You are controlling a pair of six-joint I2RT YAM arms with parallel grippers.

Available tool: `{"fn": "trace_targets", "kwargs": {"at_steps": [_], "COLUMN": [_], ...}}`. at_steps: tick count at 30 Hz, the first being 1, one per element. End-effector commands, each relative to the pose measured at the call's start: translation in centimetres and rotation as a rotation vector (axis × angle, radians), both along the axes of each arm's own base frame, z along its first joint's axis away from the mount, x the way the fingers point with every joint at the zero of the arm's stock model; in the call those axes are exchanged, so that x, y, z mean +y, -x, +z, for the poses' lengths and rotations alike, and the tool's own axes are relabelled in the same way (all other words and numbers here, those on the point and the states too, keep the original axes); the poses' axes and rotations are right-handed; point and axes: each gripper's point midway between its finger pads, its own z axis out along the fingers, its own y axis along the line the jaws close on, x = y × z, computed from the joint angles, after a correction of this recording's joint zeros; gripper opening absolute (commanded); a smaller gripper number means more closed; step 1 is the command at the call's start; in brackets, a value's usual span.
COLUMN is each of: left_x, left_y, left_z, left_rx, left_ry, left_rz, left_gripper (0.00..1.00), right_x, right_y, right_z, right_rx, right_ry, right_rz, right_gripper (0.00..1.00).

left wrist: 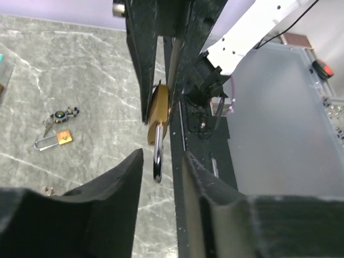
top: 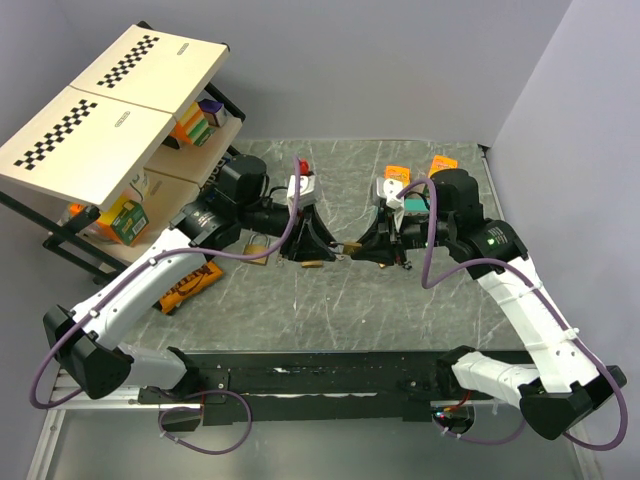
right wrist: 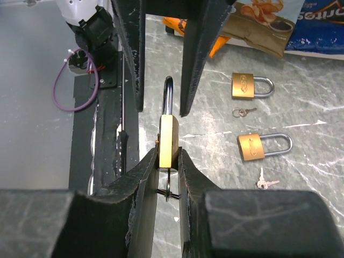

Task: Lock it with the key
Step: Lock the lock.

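Note:
My right gripper [right wrist: 168,153] is shut on the body of a brass padlock [right wrist: 168,137] and holds it above the table. The silver shackle [right wrist: 167,88] points away at my left gripper. A small dark key on a ring [right wrist: 169,188] sticks out of the padlock's underside between my right fingers. My left gripper [left wrist: 163,156] is open, its fingers on either side of the shackle tip [left wrist: 157,158] without touching it. In the top view the two grippers meet at mid-table, left [top: 318,250] and right [top: 368,250], with the padlock [top: 347,247] between them.
Two more brass padlocks [right wrist: 251,86] [right wrist: 263,146] lie on the marble table with small loose keys [right wrist: 243,112] [right wrist: 266,184]. A small padlock [left wrist: 54,141] and a key bunch [left wrist: 63,114] lie right of my left gripper. Snack bags [right wrist: 258,24] lie beyond. A shelf [top: 110,110] stands at far left.

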Motion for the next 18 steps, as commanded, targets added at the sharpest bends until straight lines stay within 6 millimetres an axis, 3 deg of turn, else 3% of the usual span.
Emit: {"fn": "trace_targets", "kwargs": {"at_steps": [1,7,13,18], "left_x": [1.3,2.2,1.9,1.9], "left_y": [-0.1,-0.1,-0.1,0.4], "left_z": [-0.4,-1.2,-0.3,-0.1], "left_rx": [-0.023,-0.092,-0.099,-0.106], "left_ry": [-0.011,-0.047,-0.015,-0.014], "left_rz": [0.000,0.009,0.016,-0.001], "left_gripper": [0.42,0.39,0.37,0.42], "right_x": [0.1,0.1,0.4,0.4], "right_y": [0.3,0.4,0.7,0.6], "right_z": [1.7,1.4,1.2,1.2], "right_rx": [-0.042,-0.024,0.006,0.010], "right_ry": [-0.029,-0.034,-0.027,-0.026], "right_rz": [0.009,0.017,0.048,0.046], "right_gripper": [0.00,0.00,0.00,0.00]}}
